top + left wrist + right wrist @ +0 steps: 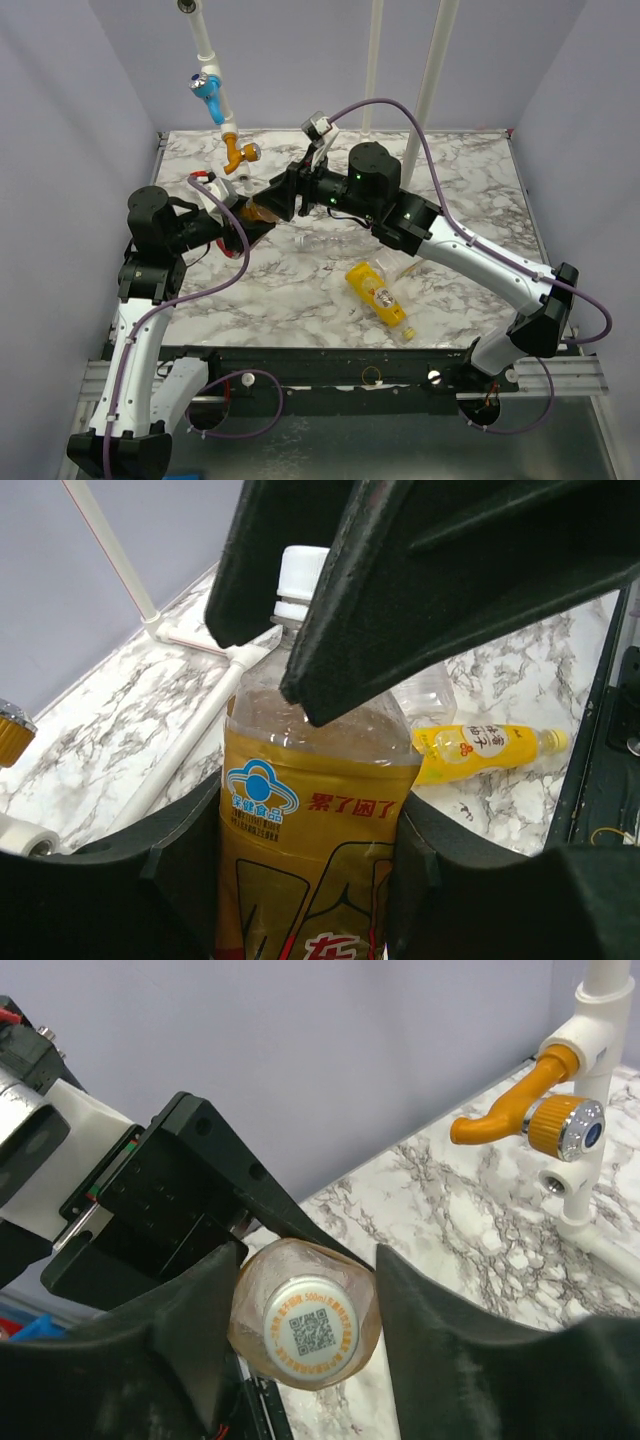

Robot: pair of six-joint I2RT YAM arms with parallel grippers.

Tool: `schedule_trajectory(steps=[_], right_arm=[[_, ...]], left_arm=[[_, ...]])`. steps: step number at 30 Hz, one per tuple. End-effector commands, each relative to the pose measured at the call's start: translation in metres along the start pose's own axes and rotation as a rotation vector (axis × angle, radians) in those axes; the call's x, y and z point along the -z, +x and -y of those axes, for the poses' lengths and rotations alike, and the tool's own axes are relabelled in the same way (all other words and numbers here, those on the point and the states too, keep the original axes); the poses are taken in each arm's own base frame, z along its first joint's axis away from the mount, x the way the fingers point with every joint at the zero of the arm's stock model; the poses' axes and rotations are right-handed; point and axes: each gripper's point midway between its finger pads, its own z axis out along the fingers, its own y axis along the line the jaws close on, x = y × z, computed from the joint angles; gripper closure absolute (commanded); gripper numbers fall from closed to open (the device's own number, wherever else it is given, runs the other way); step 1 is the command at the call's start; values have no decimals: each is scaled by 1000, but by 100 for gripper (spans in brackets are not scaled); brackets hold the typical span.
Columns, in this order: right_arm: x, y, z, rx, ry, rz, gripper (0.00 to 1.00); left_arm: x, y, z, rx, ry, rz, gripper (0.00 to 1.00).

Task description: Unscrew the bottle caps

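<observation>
Brown bottle, white cap on, aloft over the left rear of the table: left gripper clenched on its body, right gripper released, jaws flanking the cap without touching.

Left hand clamped, right hand parted

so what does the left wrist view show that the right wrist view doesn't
Only the left wrist: the printed label on the brown bottle, plus a yellow bottle and a clear bottle lying on the table behind it.
Only the right wrist: the QR code on top of the white cap, and the orange tap's body.
Both: that same brown bottle and white cap, the marble table, and white pipe in the background.
</observation>
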Motion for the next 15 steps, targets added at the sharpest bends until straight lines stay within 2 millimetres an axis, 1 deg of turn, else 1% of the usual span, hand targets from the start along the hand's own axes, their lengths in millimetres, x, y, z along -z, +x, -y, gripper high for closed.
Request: schedule_trajectory(steps=[1,2,4,7,12,15], right_arm=[[-1,-22,6,-56,76,81,36],[1,-25,11,-72,106,100,35],[4,-35,14,-95,129,160,35],[6,-43,17,-106,156,203,39],[5,-52,20,-107,176,239,47],[4,-57,21,-105,181,263,50]], left_arm=[[-1,-14,-2,-37,-35,27,63],[-1,-16,-5,-30,-49,32,64],[-2,-20,-11,-1,-89,50,64],[-2,-25,-21,45,-155,89,65],[-4,-31,-28,127,-196,130,67],[-5,-34,-28,148,-190,139,68]])
